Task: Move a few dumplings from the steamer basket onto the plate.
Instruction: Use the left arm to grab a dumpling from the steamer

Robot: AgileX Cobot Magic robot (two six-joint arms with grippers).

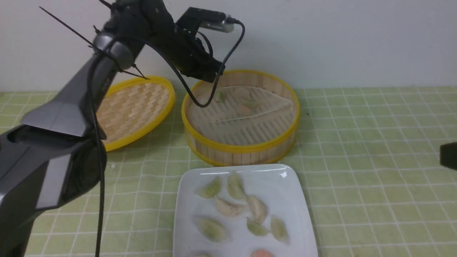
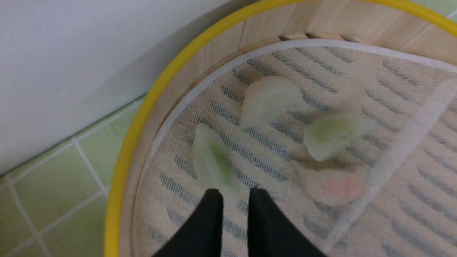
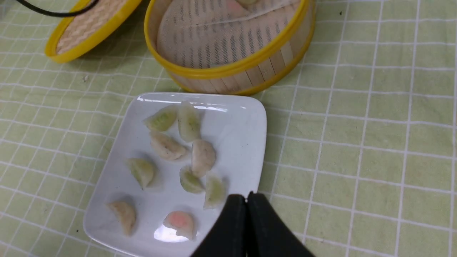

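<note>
Front view: your left arm reaches out over the steamer basket (image 1: 242,147), and the left gripper (image 1: 215,79) hangs above its far left part, still well clear of the floor. You can't judge its fingers from here. A few dumplings in the basket (image 1: 250,102) lie at the far side on the whitish liner (image 1: 235,125). The lid (image 1: 132,107) lies tilted to the left of the basket, close to it. The plate (image 1: 285,192) sits just in front of the basket on the green checked cloth (image 1: 357,142), with several dumplings on the plate (image 1: 228,207) spread over its middle. Only a dark bit of your right arm (image 1: 449,155) shows at the right edge.

Left wrist view: the black fingers (image 2: 207,221) stand a little apart, with a narrow gap between the tips. The near end of a pale green dumpling (image 2: 214,164) lies right at that gap. The tips are still above it. Three more sit on the liner: a whitish dumpling (image 2: 271,100), a second green dumpling (image 2: 332,134) and a pink dumpling (image 2: 332,185). The last two touch each other. The picture is somewhat blurred.

Right wrist view: the right gripper (image 3: 246,198) has its two fingers pressed together, with nothing between them. Its tips show at the plate's edge, just beside a pale green dumpling on it. You can count nine dumplings on the plate: five pale green, three cream, one pink-orange. The basket stands just beyond the plate, and the lid beside the basket.
</note>
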